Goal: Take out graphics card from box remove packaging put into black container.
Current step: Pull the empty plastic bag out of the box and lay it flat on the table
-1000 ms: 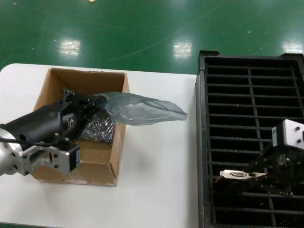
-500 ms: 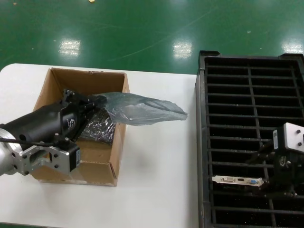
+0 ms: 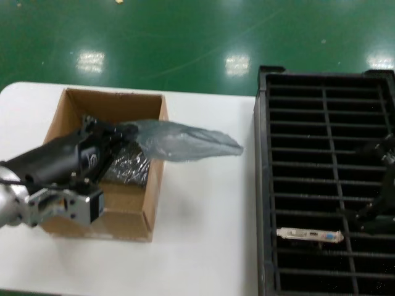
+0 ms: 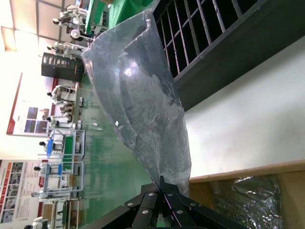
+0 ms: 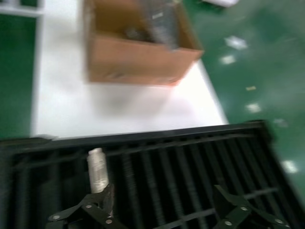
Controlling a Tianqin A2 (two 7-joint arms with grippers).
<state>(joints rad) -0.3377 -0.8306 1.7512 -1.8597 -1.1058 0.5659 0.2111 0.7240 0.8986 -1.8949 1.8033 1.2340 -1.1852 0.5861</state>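
Note:
In the head view my left gripper [image 3: 128, 131] hangs over the brown box [image 3: 65, 114], shut on one end of the empty grey packaging [image 3: 185, 142], which stretches out over the box's right wall. The left wrist view shows the fingertips [image 4: 162, 182] pinched on the packaging [image 4: 143, 95]. The graphics card [image 3: 308, 234] stands in a near slot of the black container [image 3: 262, 185], with only its silver bracket showing. My right gripper [image 3: 357, 182] is open just beyond it, holding nothing. From the right wrist, the jaws of that gripper [image 5: 162, 202] stand wide apart beside the bracket [image 5: 96, 169].
Another crinkly silver bagged item [image 3: 126, 166] lies inside the box. The white table [image 3: 203, 216] runs between the box and the container. Green floor lies beyond the table's far edge. The container's other slots [image 3: 327, 123] look dark.
My right gripper let go of the graphics card, opened and drew back from it. The card now stands in the slot. The left arm still holds the packaging in place.

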